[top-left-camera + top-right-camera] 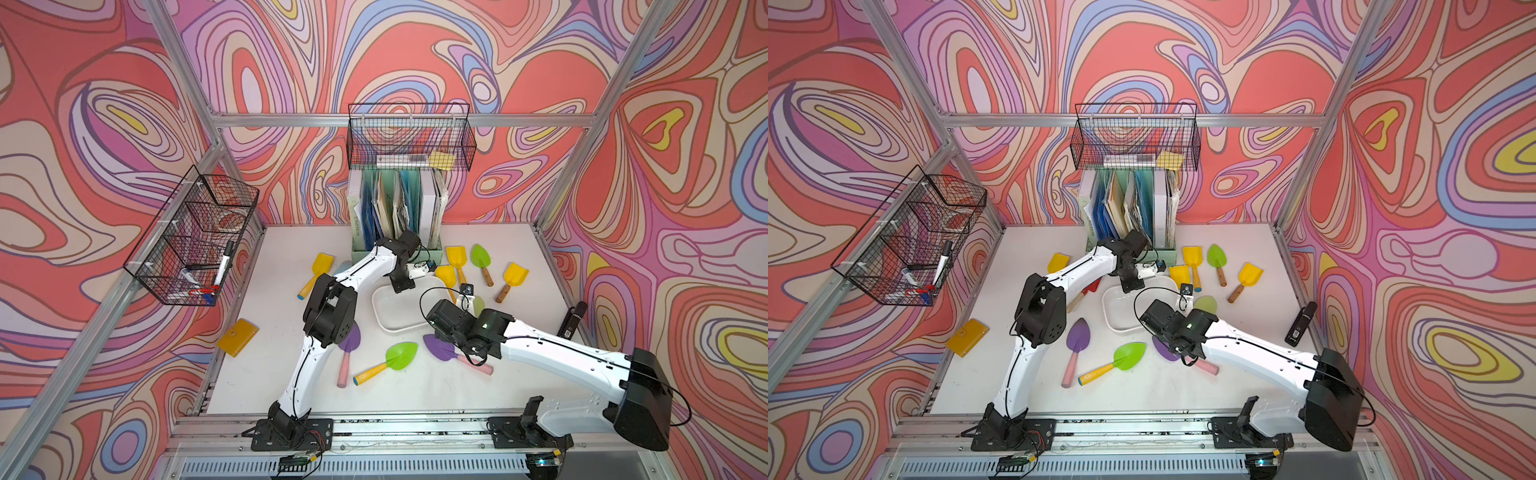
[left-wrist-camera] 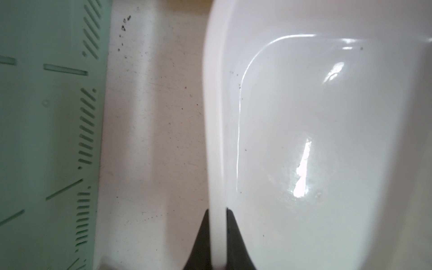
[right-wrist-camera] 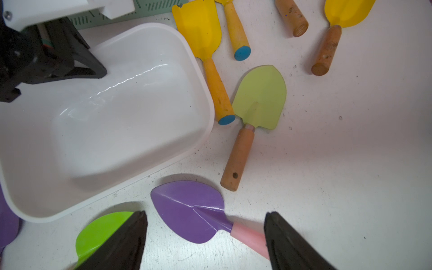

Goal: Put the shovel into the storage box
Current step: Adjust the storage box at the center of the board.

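**A:** What's spread over the surface (image 1: 415, 395)?

**B:** Toy shovels, loose all around the storage box (image 1: 397, 309). The box sits mid-surface, just in front of the mint-green file holder (image 2: 46, 117). It is empty, with no shovel in it yet.

**A:** Why is the left gripper (image 2: 217, 219) down at the box?

**B:** It is pinched tight on the box's rim, one finger inside the wall and one outside. My guess is that it is shifting the light tub to a new position.

**A:** And the right gripper (image 3: 205, 214)?

**B:** It is spread wide, holding nothing, and hangs over the purple shovel (image 3: 187, 210). That shovel lies flat on the surface just outside the box's side nearest the robot. Its blade tip points toward the rim without touching it.

**A:** Why that one?

**B:** Probably because it lies clear. The yellow shovel (image 3: 201, 30) and the pale green shovel (image 3: 259, 98) are bunched together at the box's end.

**A:** Where would it grab?

**B:** Likely the pink handle (image 3: 247, 236), which is rounder and thicker than the thin blade.
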### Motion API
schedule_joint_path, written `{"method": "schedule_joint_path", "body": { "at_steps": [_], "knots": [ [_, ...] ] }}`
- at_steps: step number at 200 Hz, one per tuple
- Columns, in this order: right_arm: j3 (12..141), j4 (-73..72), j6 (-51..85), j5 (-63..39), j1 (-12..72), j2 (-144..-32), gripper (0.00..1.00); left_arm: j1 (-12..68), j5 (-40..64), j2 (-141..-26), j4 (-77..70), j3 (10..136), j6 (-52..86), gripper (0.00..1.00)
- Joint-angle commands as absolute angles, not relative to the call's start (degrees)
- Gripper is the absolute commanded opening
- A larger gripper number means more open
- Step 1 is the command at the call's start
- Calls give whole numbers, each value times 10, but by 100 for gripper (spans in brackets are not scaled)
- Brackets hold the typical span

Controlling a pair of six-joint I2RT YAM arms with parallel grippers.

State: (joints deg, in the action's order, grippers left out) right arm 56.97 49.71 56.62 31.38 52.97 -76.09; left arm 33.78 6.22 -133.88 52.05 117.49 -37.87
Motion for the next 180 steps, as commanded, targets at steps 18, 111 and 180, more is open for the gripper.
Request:
{"method": "schedule_joint_path", "body": {
  "at_steps": [18, 111, 180],
  "knots": [
    [556, 497, 565, 316, 532, -751, 81, 338, 42, -1348, 541, 1185, -375, 0],
    [566, 492, 573, 323, 532, -711, 81, 319, -51, -1259, 600, 1187, -213, 0],
    [606, 495, 515, 300, 520, -715, 81, 288, 1, -1168, 646, 1137, 10, 0]
  ]
}}
